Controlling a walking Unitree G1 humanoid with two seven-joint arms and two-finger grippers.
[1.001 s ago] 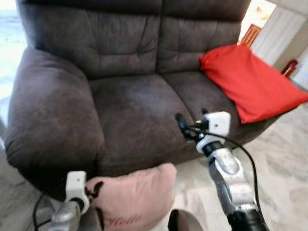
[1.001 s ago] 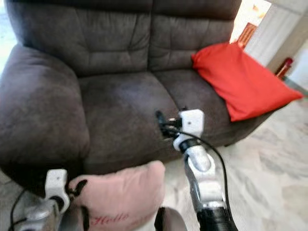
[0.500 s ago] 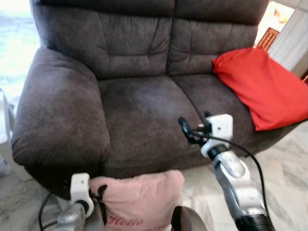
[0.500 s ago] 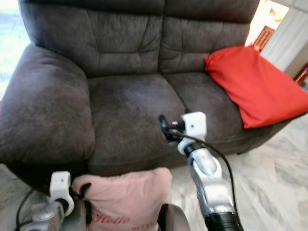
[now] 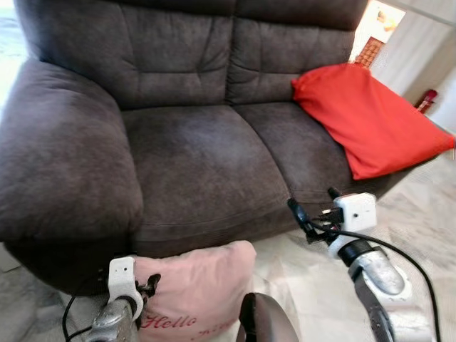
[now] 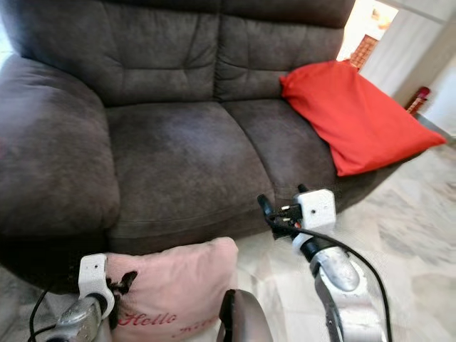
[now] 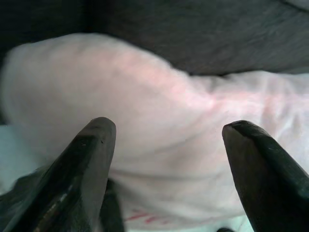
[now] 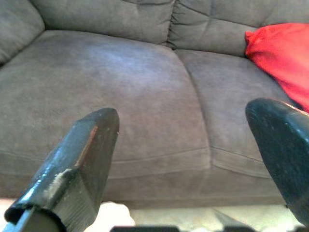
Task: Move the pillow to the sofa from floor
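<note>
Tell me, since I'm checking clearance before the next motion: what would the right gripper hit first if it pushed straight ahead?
Probably the sofa. The right gripper, fingers spread, points at the seat cushion's front edge, with nothing between. Depth is hard to judge.

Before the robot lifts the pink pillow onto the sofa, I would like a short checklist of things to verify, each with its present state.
1. Pink pillow located: ok, it sits low in front of the sofa's front edge.
2. Left gripper at the pillow: ok, its jaws stand wide apart over the pillow's face.
3. Firm hold on the pillow: not ok, jaws not shut on it.
4. Landing place: ok, the brown sofa has a bare left seat cushion.
5. Red pillow out of the way: ok, it lies on the right seat.
6. Right gripper: ok, open, in the air before the seat edge, apart from the pillow.
</note>
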